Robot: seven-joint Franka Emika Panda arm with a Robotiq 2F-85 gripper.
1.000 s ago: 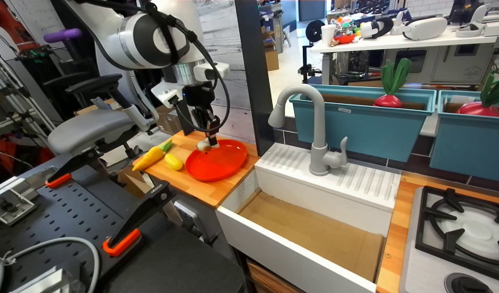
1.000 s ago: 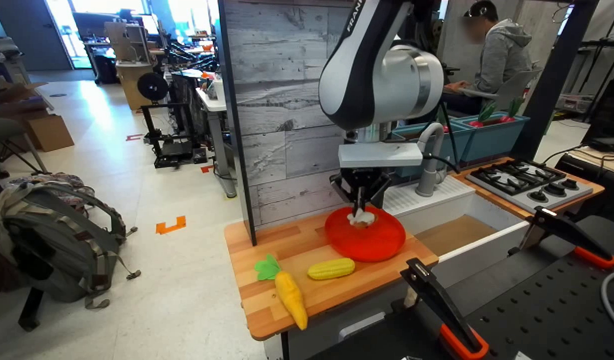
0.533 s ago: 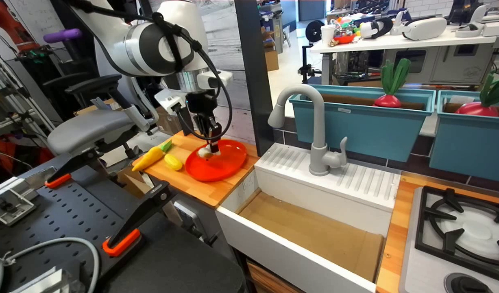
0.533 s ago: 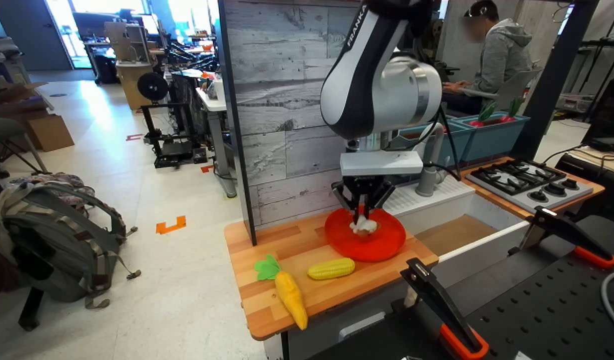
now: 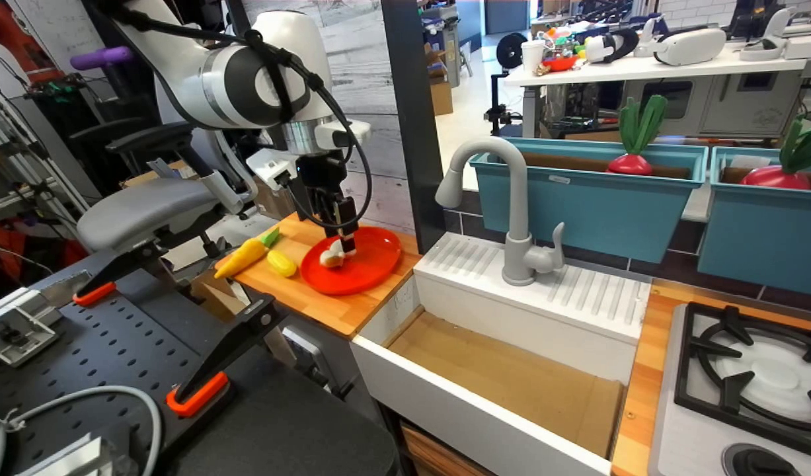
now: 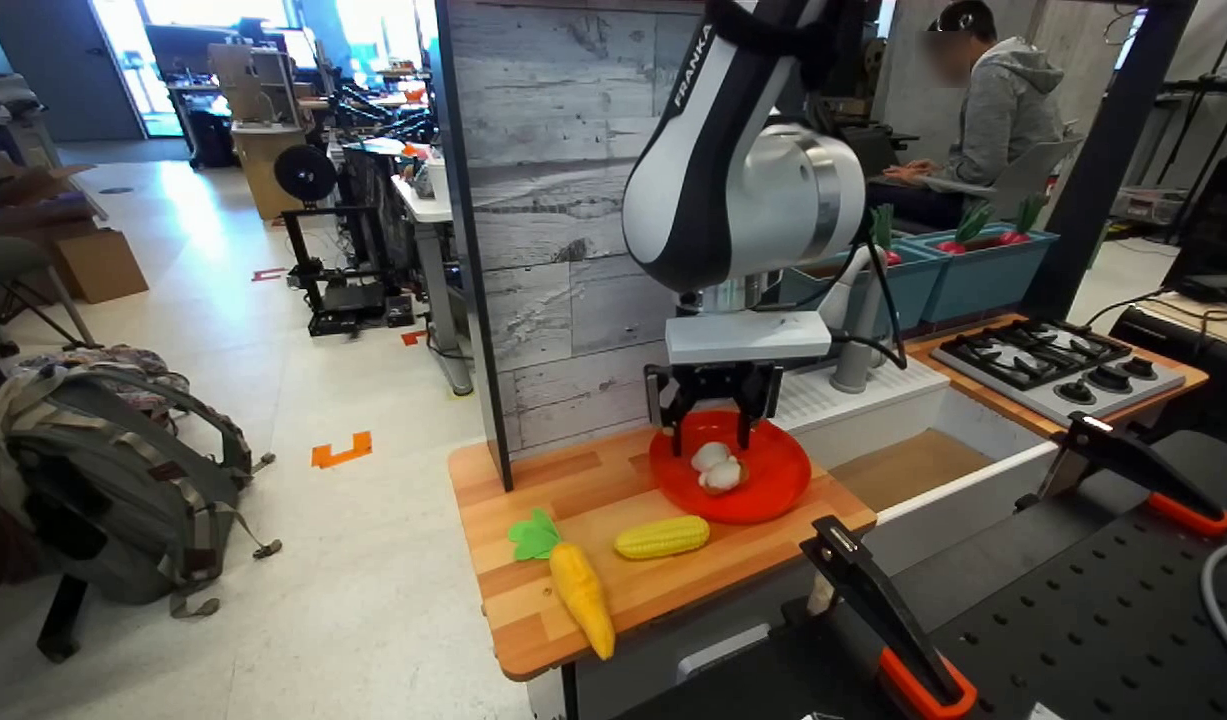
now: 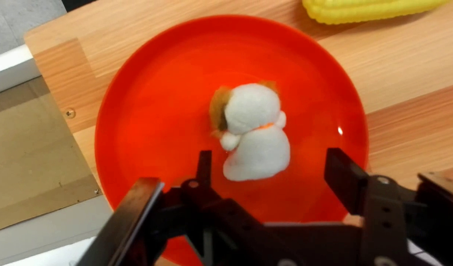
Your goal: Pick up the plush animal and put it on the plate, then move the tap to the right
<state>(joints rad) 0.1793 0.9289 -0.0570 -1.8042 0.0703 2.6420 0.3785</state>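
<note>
Newly parted, the gripper (image 6: pixel 710 447) stands spread near the plush animal (image 7: pixel 261 157), which lies on the plate (image 7: pixel 163 99) mid-frame in the wrist view; "FRANKA" marks the arm (image 6: pixel 718 170), top center in an exterior view.

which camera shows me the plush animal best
The wrist view shows the plush animal large and uncovered on the plate, with brown patches at its head and an orange strip at its neck. Both exterior views show it on the plate too, but only small, whitish with a touch of brown.
</note>
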